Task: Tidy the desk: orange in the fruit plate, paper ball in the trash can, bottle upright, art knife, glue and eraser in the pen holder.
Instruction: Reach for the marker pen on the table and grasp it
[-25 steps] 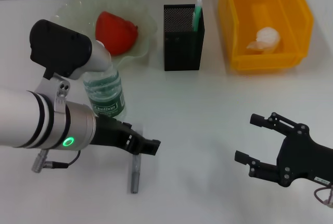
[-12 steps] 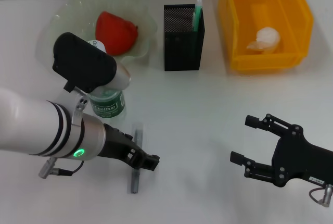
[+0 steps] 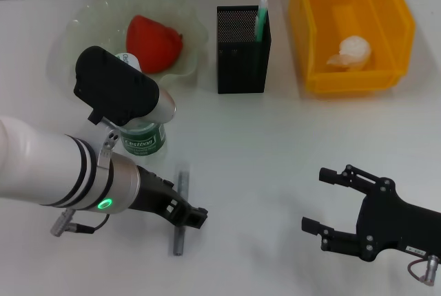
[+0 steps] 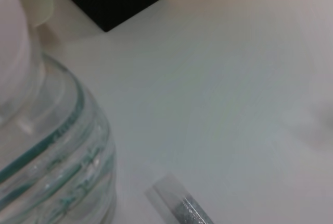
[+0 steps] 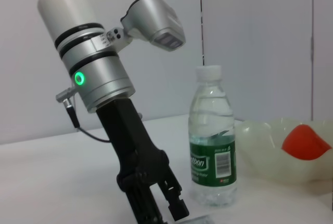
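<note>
Nearest the robot, the right gripper [image 3: 329, 203] hangs low over the bare white desk [image 3: 275, 138], its two black fingers spread wide with nothing between them. On the other side the left gripper [image 3: 187, 215] points down at the glue [image 3: 180, 210], a dark-grey stick lying on the desk; the black fingers sit at the stick's middle, and whether they are closed on it or only beside it cannot be told from the head view. The right wrist view shows that gripper [image 5: 166, 208] tilted down to the desk surface, one of its tips cut off at the picture's edge. Just behind the left arm the bottle [image 3: 142, 134] stands upright on the desk, green label facing forward, white cap on as seen in the right wrist view [image 5: 212, 153]; the arm's wrist housing overlaps its top in the head view. Farther back, the fruit plate [image 3: 83, 17] holds the orange [image 3: 153, 40]. Beside the plate stands the pen holder [image 3: 241, 55], with the art knife [image 3: 262, 19] upright in its far corner. At the far right the trash can [image 3: 351, 27] holds the paper ball [image 3: 353, 51]. No eraser is visible.
</note>
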Action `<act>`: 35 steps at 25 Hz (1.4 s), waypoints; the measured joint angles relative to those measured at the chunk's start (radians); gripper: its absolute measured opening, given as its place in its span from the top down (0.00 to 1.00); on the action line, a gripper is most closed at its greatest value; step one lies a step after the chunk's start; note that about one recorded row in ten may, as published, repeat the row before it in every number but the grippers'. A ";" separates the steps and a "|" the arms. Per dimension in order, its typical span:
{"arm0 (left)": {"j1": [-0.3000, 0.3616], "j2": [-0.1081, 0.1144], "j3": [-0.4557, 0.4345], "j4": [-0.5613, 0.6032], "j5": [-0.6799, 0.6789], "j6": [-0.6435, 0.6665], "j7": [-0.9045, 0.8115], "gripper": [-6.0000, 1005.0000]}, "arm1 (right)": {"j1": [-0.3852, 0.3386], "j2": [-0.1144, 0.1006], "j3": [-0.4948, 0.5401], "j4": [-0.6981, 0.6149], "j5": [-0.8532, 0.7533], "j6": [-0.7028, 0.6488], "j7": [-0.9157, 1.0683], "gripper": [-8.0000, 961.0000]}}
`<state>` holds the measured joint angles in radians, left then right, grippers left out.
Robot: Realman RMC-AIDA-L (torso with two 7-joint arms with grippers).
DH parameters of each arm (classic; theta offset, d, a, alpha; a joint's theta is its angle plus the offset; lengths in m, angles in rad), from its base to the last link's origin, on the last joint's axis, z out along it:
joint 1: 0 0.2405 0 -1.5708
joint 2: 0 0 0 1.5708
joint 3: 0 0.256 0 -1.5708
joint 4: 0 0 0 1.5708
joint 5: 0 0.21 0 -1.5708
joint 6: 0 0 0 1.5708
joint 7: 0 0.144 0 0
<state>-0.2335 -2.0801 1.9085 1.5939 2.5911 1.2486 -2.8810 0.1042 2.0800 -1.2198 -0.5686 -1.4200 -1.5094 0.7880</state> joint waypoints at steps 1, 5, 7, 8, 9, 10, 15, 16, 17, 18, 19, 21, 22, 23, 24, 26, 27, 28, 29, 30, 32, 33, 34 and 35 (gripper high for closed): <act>-0.001 0.000 0.000 -0.001 -0.002 0.002 0.000 0.31 | 0.000 0.000 0.000 0.001 -0.002 0.001 0.000 0.19; -0.005 0.000 0.000 -0.005 -0.005 0.010 0.000 0.33 | 0.000 0.000 0.002 0.003 -0.002 0.002 0.004 0.20; -0.006 0.000 0.000 -0.007 -0.005 0.010 -0.001 0.34 | 0.000 0.000 0.002 0.003 -0.002 0.002 0.004 0.20; -0.006 0.000 0.000 -0.007 -0.005 0.011 -0.001 0.34 | 0.000 0.000 0.002 0.003 -0.002 0.002 0.005 0.20; -0.007 0.000 0.000 -0.007 -0.005 0.012 -0.001 0.35 | 0.000 0.000 0.002 0.003 0.000 0.002 0.005 0.20; -0.007 0.000 0.000 -0.007 -0.005 0.014 -0.001 0.35 | 0.000 0.000 0.002 0.003 0.000 0.002 0.005 0.20; -0.021 0.000 0.000 -0.017 -0.005 0.029 -0.001 0.38 | 0.000 0.000 0.002 0.003 0.001 0.002 0.007 0.21; -0.024 0.000 -0.001 -0.021 -0.005 0.031 -0.001 0.38 | 0.000 0.000 0.002 0.003 0.002 0.002 0.007 0.21; -0.028 0.000 -0.002 -0.025 -0.005 0.033 -0.001 0.40 | 0.000 0.000 0.002 0.003 0.002 0.002 0.008 0.21; -0.030 0.000 -0.002 -0.027 -0.005 0.034 -0.001 0.42 | 0.000 0.000 0.002 0.003 0.003 0.002 0.008 0.21; -0.032 0.000 0.000 -0.029 -0.004 0.035 -0.001 0.44 | 0.000 0.000 0.002 0.003 0.003 0.002 0.009 0.21; -0.033 0.000 0.001 -0.029 -0.004 0.036 -0.001 0.48 | 0.000 0.000 0.002 0.003 0.003 0.002 0.009 0.21; -0.034 0.000 0.002 -0.030 -0.004 0.036 -0.001 0.51 | 0.000 0.000 0.002 0.003 0.003 0.002 0.009 0.21; -0.034 0.000 0.002 -0.030 -0.004 0.036 -0.001 0.53 | 0.000 0.000 0.002 0.003 0.003 0.002 0.009 0.21; -0.038 0.000 0.002 -0.032 -0.004 0.038 -0.001 0.55 | 0.000 0.000 0.002 0.003 0.004 0.002 0.010 0.22; -0.041 0.000 0.004 -0.034 -0.003 0.039 -0.001 0.60 | 0.000 0.000 0.002 0.003 0.005 0.002 0.011 0.22; -0.043 0.000 0.006 -0.034 -0.002 0.040 -0.001 0.63 | 0.000 0.000 0.002 0.003 0.005 0.002 0.013 0.22; -0.045 0.000 0.008 -0.034 0.000 0.042 -0.001 0.63 | 0.000 0.000 0.002 0.003 0.005 0.002 0.015 0.22; -0.048 0.000 0.012 -0.034 0.002 0.047 -0.001 0.62 | 0.000 0.000 0.002 0.003 0.006 0.002 0.017 0.22; -0.051 0.000 0.014 -0.035 0.003 0.051 -0.001 0.62 | 0.000 0.000 0.002 0.003 0.006 0.002 0.017 0.22; -0.057 0.000 0.015 -0.035 0.003 0.059 -0.001 0.62 | 0.000 0.000 0.006 0.003 0.005 0.002 0.018 0.22; -0.061 0.000 0.015 -0.035 0.003 0.065 -0.001 0.64 | 0.000 0.000 0.007 0.003 0.005 0.002 0.018 0.22; -0.067 0.000 0.013 -0.035 0.003 0.074 0.000 0.66 | 0.000 0.000 0.009 0.003 0.004 0.002 0.019 0.23; -0.067 0.000 0.013 -0.035 0.003 0.074 0.000 0.69 | -0.001 0.000 0.009 0.003 0.003 0.002 0.019 0.23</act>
<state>-0.3008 -2.0800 1.9217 1.5587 2.5941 1.3224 -2.8815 0.1034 2.0801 -1.2108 -0.5660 -1.4174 -1.5079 0.8068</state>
